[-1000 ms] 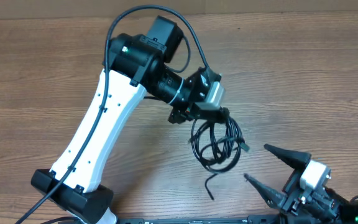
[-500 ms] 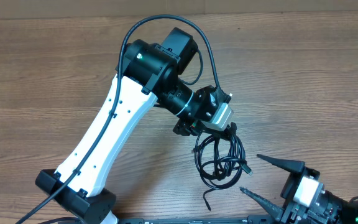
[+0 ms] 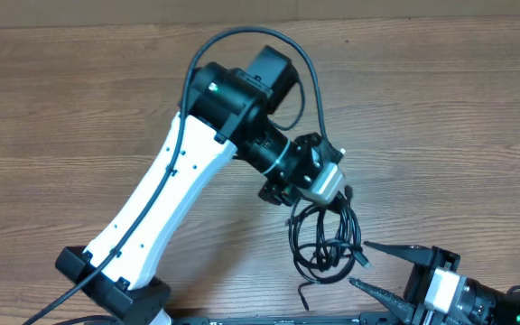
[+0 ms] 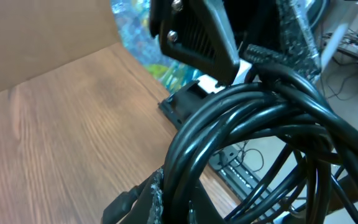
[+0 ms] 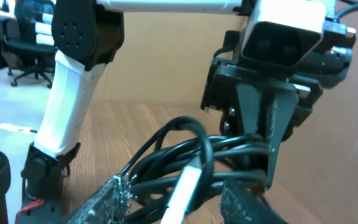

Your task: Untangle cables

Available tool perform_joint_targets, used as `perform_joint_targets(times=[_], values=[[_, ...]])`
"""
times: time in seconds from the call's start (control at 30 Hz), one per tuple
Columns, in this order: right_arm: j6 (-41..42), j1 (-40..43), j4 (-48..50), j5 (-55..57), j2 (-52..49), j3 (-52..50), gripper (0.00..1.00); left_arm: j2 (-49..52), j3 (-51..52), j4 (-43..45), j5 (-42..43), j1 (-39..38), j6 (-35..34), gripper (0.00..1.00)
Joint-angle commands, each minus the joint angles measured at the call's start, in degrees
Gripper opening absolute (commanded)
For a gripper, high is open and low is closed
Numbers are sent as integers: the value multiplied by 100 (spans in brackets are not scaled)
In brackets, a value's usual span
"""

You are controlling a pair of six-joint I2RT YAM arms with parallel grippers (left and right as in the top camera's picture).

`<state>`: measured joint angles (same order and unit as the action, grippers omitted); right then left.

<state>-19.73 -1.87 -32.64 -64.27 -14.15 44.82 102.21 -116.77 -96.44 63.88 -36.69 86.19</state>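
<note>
Down at the near right, our right pincer (image 3: 359, 262) has its jaws apart. The tips sit just at the right edge of the cables (image 3: 323, 236). From its wrist camera we see several black loops and a pale plug end (image 5: 182, 190) lying between the two fingers, with nothing clamped yet.

That's our worry. If those jaws close here, they could take a whole fistful of strands rather than one. Any pull to the right would then cinch the knot instead of opening it. The plug could also catch inside a loop.

A loose tail (image 3: 303, 293) trails at the near side of the bundle, and we cannot tell whether it rests on the bench (image 3: 459, 117).

Just beyond, the left pincer (image 3: 330, 200) is clenched on the top of the bundle, and the coil hangs from it. A hard tug from the right could drag the coil out of that grip, or drop the lot in a worse heap.

Farther back, the white left arm (image 3: 161, 199) slants away to the near left.

As for containers, we see none: no tray, no box, no bin, only bare wood.
</note>
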Motion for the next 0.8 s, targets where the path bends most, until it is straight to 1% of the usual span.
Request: perform_joint_targets(times=[0.0,0.1,0.13,0.17,0.23,0.27,0.33,0.5,0.63,0.7,0.77], values=[[-11,7,7,-52,2,133,45,-107,-109,-17,219,-98,173,4],[-11,7,7,-50,2,133,45,-107,-109,-20,219,-127,197,4],[-11,7,7,-52,2,133,40,-107,-109,-20,219,-127,199,4],[-11,7,7,-52,2,133,31,-107,-109,-17,219,-127,214,4],[-9,7,4,-52,2,133,18,-105,-107,-7,219,-127,214,4],[-7,7,4,-55,2,133,11,-105,-107,11,216,-127,212,4],[-7,7,4,-57,2,133,4,-101,-107,66,212,-127,210,4],[-4,7,2,-356,2,133,4,-44,-107,234,223,-127,205,4],[0,7,-2,-358,2,133,4,46,-101,424,315,-127,138,4],[17,7,-11,-358,2,131,4,103,-98,588,422,-127,-57,4],[17,7,-63,-356,2,133,4,160,-98,846,597,-127,-553,4]])
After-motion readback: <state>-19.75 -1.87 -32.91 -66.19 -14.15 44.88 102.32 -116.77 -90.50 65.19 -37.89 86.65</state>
